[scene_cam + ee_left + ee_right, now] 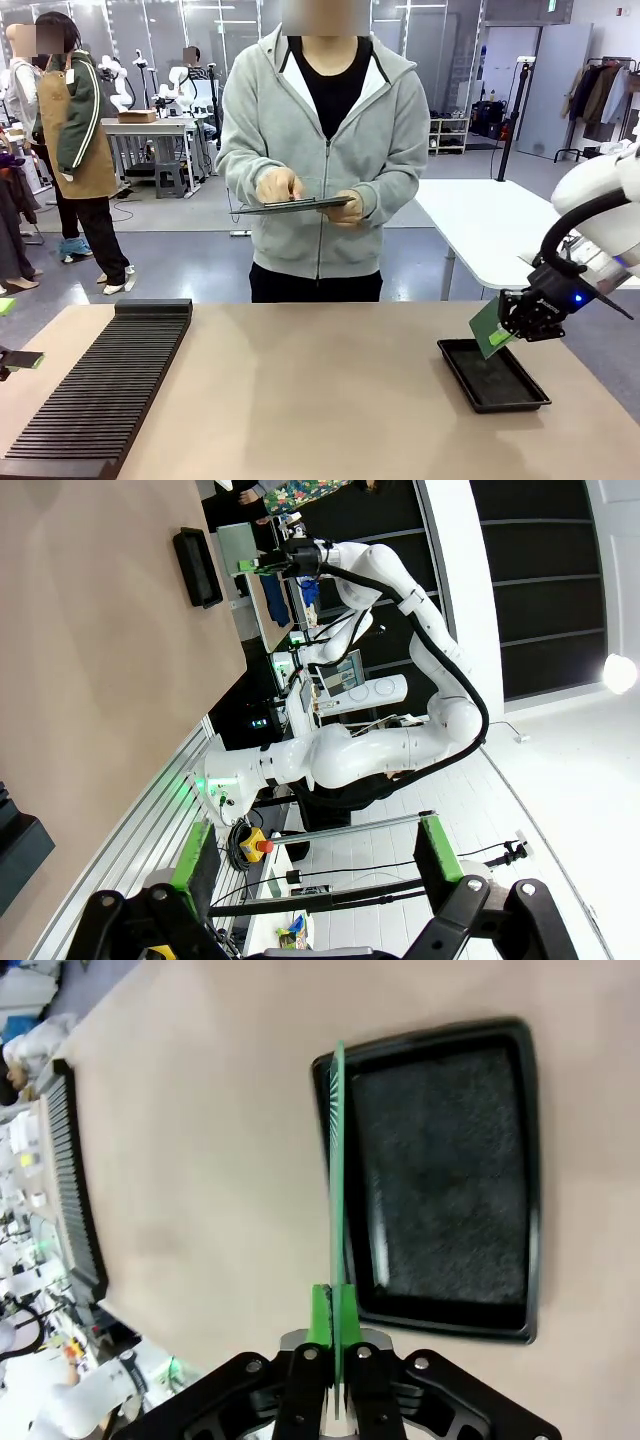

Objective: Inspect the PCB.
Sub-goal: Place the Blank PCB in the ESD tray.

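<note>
Pressed together on the PCB (337, 1160), the jaws of the right gripper (503, 335) pinch the board's near edge between their green pads (322, 1312). Seen from the right wrist, the board runs edge-on away from the fingers, thin as a line. From the front it hangs tilted in the air above the left end of the black tray (510, 392), which sits on the tan table (320, 400) near its right edge; the board touches neither tray nor table.

The left gripper (310, 865) hovers at the table's left edge, jaws spread wide with nothing between them. A long black slotted rack (105, 385) lies along the left side of the table. At the far side a person in a grey hoodie holds a grey clipboard (295, 205) in one hand, the other over it, and looks down at it.

The board looks light, thin and stiff: it stays straight though held by one edge only, so a modest pinch should carry it. Its faces are probably smooth and could slip if the wrist swings quickly. Fine tracks and dotted parts make the faces the delicate area, so the bare margin at an edge is the sensible place to grip, as now. A flat sheet held this way would twist against a single edge grip if it bumped the tray rim, so clearance there matters.
</note>
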Motion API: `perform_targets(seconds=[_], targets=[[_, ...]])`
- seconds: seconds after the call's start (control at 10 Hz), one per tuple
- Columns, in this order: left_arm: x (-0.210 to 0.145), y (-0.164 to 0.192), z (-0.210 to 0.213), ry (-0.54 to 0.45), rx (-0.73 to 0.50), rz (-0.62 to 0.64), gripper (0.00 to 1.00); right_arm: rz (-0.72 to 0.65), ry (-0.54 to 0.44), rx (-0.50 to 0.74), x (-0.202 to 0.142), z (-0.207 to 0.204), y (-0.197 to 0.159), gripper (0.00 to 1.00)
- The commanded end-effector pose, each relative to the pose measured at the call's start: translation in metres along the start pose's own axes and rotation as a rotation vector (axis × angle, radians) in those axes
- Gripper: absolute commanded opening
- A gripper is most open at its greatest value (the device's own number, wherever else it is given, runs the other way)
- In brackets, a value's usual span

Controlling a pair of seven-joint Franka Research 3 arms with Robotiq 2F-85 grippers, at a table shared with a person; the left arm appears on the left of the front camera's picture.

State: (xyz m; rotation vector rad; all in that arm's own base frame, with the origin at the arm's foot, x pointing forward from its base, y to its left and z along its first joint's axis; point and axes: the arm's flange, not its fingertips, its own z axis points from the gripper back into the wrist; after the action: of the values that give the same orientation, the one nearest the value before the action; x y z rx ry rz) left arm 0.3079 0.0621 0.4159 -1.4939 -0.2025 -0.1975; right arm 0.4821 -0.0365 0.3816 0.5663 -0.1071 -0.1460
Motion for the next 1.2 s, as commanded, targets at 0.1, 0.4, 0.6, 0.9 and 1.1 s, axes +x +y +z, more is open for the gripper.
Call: perform_targets(seconds=[0.1, 0.4, 0.6, 0.9, 1.1], targets=[[0.003, -0.002, -0.001, 0.001, -0.002, -0.008, 1.0, 0.039, -0.009, -0.089, 0.003, -0.031, -0.008, 0.03], [0.003, -0.002, -0.001, 0.001, -0.002, -0.008, 1.0, 0.052, 0.014, -0.151, -0.001, -0.056, -0.016, 0.03], [0.003, -0.002, -0.001, 0.001, -0.002, -0.008, 1.0, 0.056, 0.022, -0.16, -0.004, -0.06, -0.014, 0.03], [0.003, -0.002, -0.001, 0.001, -0.002, -0.008, 1.0, 0.077, 0.019, -0.136, -0.009, -0.054, -0.004, 0.03], [0.003, -0.002, -0.001, 0.001, -0.002, -0.008, 1.0, 0.089, 0.026, -0.129, -0.012, -0.053, -0.001, 0.04]])
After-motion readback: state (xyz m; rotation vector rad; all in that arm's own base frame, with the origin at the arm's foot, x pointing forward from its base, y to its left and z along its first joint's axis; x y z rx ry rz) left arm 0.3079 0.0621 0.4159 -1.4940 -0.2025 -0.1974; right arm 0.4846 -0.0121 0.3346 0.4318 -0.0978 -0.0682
